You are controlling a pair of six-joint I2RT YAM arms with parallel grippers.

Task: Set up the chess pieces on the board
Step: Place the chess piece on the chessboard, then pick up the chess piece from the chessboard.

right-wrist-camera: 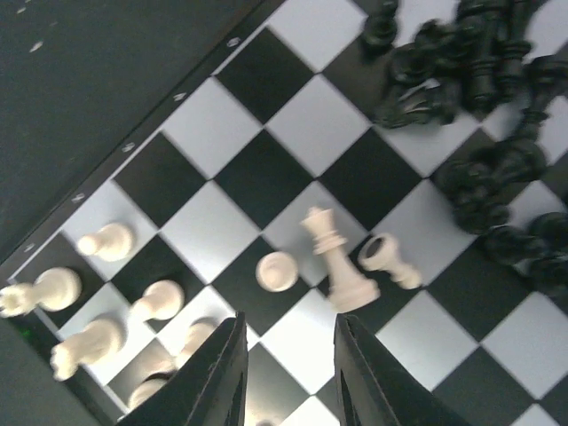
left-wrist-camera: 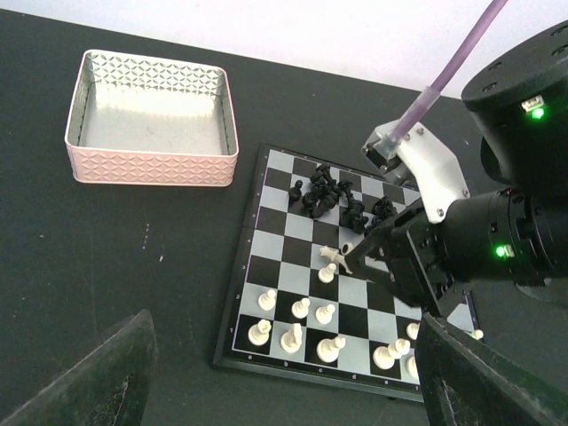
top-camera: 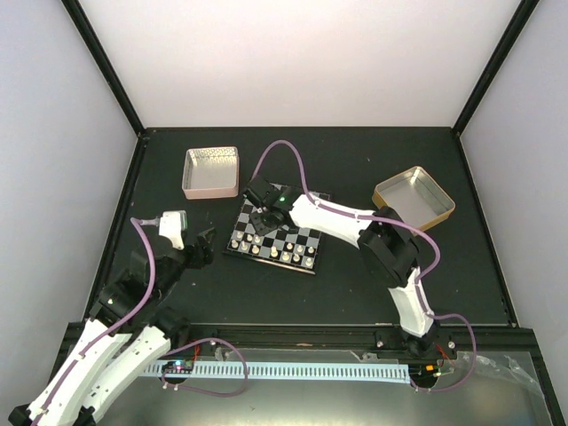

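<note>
Mid-tabletop, from overhead, sits the chessboard, the right arm reaching over it and the left arm near the left edge. Left wrist: left fingers spread wide, empty; black pieces heaped on far rows. Right wrist: right fingers narrowly parted, empty, over a toppled tall white piece, light, rigid, probably slick; best pinched at its slim waist.

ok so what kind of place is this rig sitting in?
Probably a lab robot test cell, not a home: plain white wall panels in black frame posts, a matte black tabletop, and a white slotted cable duct along the near edge.
</note>
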